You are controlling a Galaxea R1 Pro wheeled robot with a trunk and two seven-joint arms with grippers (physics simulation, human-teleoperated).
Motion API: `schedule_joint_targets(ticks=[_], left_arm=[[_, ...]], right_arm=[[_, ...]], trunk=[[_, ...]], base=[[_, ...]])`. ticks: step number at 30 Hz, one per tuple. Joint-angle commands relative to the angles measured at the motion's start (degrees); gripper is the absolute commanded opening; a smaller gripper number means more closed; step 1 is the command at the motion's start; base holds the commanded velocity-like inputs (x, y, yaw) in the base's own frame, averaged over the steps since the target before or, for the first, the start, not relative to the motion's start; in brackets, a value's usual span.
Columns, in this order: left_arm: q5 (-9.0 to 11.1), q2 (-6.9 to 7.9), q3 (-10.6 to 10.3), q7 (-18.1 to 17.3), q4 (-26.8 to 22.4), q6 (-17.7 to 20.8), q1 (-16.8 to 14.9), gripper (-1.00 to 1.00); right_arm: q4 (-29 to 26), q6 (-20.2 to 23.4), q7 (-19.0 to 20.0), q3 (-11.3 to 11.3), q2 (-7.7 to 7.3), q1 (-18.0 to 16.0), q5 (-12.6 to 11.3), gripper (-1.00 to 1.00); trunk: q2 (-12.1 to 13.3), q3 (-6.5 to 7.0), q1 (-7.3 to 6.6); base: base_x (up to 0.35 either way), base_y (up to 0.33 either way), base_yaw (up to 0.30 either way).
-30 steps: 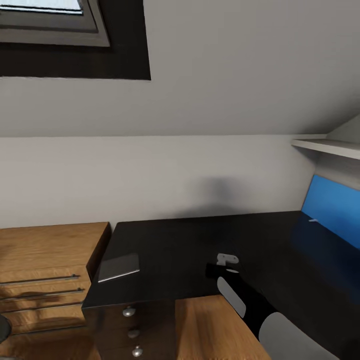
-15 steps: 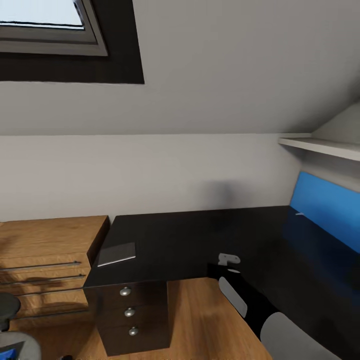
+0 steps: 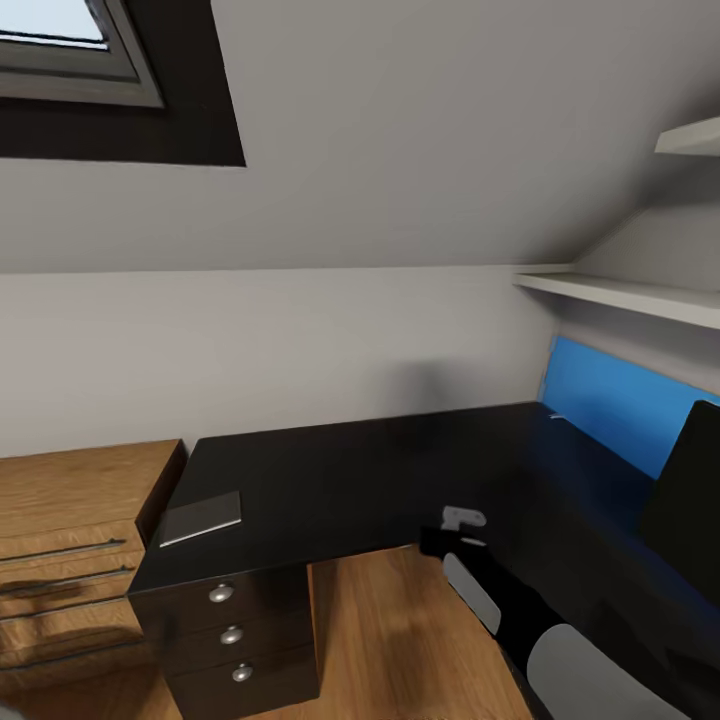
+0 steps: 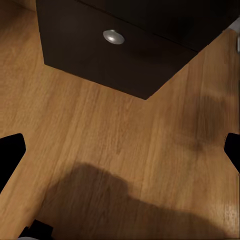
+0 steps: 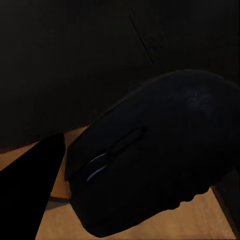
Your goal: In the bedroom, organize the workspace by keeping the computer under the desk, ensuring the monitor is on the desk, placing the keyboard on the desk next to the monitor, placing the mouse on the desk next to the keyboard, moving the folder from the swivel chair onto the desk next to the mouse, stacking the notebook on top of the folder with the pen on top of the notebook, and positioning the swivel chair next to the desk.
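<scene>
My right gripper point(image 5: 125, 200) has the mouse point(image 5: 155, 160) between its fingers, closed on it; in the right wrist view the dark rounded body with its scroll wheel sits close before the camera, with the black desk top behind it and a strip of wood floor beneath. In the head view my right arm point(image 3: 500, 600) reaches forward at the inner corner of the L-shaped desk point(image 3: 380, 470), over its front edge.

On the desk's left end, near the front corner, lies the grey notebook point(image 3: 201, 517), flat and alone. Below it are the dark drawers with round silver knobs point(image 3: 221, 592). At the right end the monitor's point(image 3: 690, 510) black edge stands before the blue back panel point(image 3: 600, 400).

Just left of the desk stands a light wood cabinet point(image 3: 60, 540) with bar handles. A white shelf point(image 3: 620, 295) hangs above the panel, and a skylight point(image 3: 70, 50) sits upper left.

My left gripper point(image 4: 120, 145) hangs wide open and empty over the wood floor point(image 4: 100, 140), near the drawer unit's bottom corner.
</scene>
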Motion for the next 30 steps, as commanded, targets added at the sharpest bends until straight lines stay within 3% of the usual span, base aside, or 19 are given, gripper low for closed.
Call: schedule_joint_targets(ticks=[1,9,16,30], left_arm=[[0.6,0.06,-0.4,-0.1,0.0,-0.2,0.0,1.00],[0.6,0.06,-0.4,-0.1,0.0,-0.2,0.0,1.00],[0.7,0.07,-0.4,-0.1,0.0,-0.2,0.0,1.00],[0.7,0.06,-0.4,-0.1,0.0,-0.2,0.0,1.00]], right_arm=[[-0.3,0.2,-0.4,0.4,-0.23,-0.1,-0.4,-1.00],[-0.6,0.2,-0.4,0.4,-0.72,-0.1,-0.5,-1.00],[-0.6,0.2,-0.4,0.4,-0.69,-0.1,-0.5,-1.00],[-0.6,0.1,-0.4,0.4,-0.68,-0.1,-0.5,-1.00]], trunk=[[-0.1,-0.07,0.01],[-0.1,-0.07,0.01],[-0.1,-0.07,0.01],[-0.1,0.17,0.01]], base=[[-0.033,0.000,-0.259],[-0.155,0.000,-0.251],[-0.268,0.000,-0.074],[-0.019,0.000,-0.050]])
